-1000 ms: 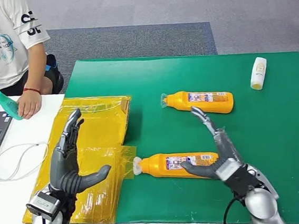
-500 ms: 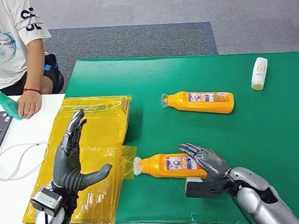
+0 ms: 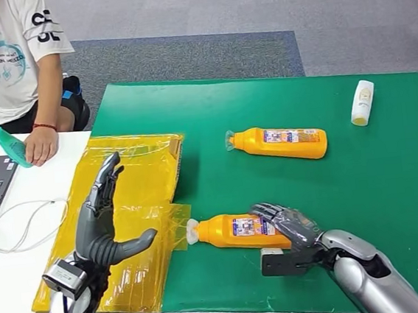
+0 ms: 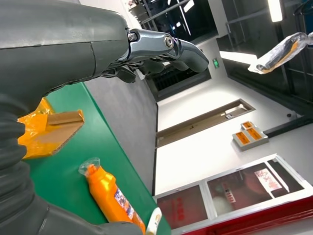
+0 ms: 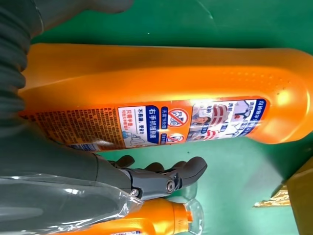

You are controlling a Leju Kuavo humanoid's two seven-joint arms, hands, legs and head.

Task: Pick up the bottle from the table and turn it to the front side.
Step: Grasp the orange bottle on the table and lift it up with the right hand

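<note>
Right hand stretches dark fingers over glossy orange plastic bottle lying on green mat; left hand spread.

High head view down over green table; 2 close, turned wrist views sharing it.

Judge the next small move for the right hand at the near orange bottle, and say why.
Probably close the fingers and lift: the right hand already lies over the base end of the near orange bottle, which lies flat on the green mat, not yet raised.
</note>
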